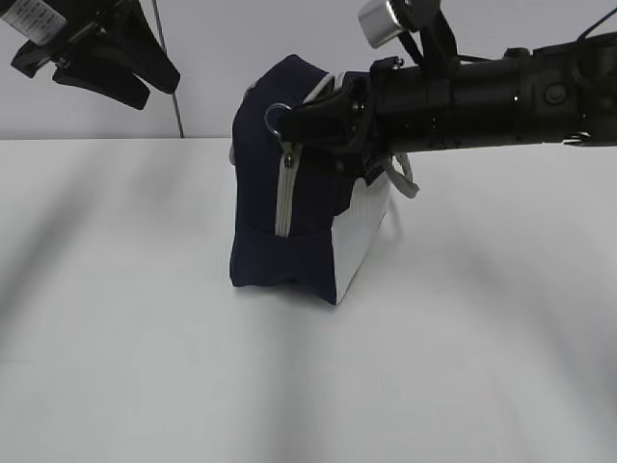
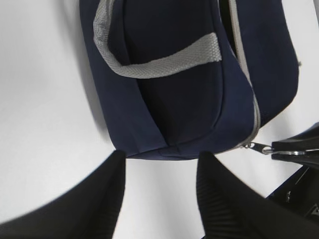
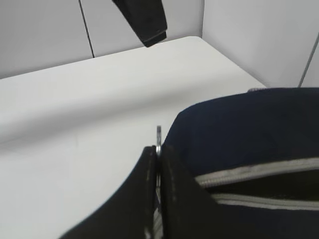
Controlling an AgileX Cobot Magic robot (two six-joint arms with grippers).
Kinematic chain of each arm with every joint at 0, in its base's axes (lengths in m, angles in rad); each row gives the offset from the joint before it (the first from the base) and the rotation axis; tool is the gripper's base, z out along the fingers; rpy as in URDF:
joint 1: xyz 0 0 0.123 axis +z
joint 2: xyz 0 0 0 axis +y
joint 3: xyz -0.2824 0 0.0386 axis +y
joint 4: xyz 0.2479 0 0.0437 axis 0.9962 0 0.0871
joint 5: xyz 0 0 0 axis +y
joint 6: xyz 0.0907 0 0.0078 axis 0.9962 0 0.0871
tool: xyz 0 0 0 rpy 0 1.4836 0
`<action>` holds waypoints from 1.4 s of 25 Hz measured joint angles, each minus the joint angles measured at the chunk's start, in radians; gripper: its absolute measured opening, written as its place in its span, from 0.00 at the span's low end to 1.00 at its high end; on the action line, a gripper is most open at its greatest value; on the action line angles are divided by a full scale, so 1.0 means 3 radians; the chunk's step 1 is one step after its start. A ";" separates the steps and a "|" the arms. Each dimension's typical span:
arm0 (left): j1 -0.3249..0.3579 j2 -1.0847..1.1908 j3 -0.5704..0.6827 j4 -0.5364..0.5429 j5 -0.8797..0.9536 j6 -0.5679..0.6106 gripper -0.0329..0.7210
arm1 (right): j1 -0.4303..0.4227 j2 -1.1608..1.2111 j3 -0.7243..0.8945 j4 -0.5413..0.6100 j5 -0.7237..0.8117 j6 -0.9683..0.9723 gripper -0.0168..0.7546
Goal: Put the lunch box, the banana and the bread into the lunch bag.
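The dark navy lunch bag with a white side panel stands upright mid-table. It also shows in the left wrist view and the right wrist view. My right gripper reaches in from the right and is shut on the zipper's ring pull at the bag's top corner. The ring is pinched between its fingers. The zipper gapes along the top. My left gripper hangs open and empty, high at the back left, off to the left of the bag. The lunch box, banana and bread are out of view.
The white table spreads round the bag, with a grey wall behind. A grey handle lies across the bag's side. The right gripper and the ring pull show at the right edge of the left wrist view.
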State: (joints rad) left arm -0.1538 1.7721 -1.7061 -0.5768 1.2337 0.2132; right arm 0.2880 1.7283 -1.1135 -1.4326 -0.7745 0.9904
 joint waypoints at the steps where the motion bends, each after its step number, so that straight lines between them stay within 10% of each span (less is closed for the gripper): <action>1: 0.0000 0.0000 0.0000 0.0000 0.0000 0.0019 0.49 | 0.0000 0.0000 -0.0039 -0.0016 0.0007 0.0035 0.00; 35: -0.0221 0.0000 0.0245 -0.0418 -0.0281 0.0985 0.49 | -0.0225 0.0024 -0.0627 -0.0549 0.0110 0.1288 0.00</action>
State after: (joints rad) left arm -0.2200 1.7721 -1.6326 -0.7021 1.1493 0.5088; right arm 0.2205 1.7356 -1.3017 -1.5974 -0.7414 1.3768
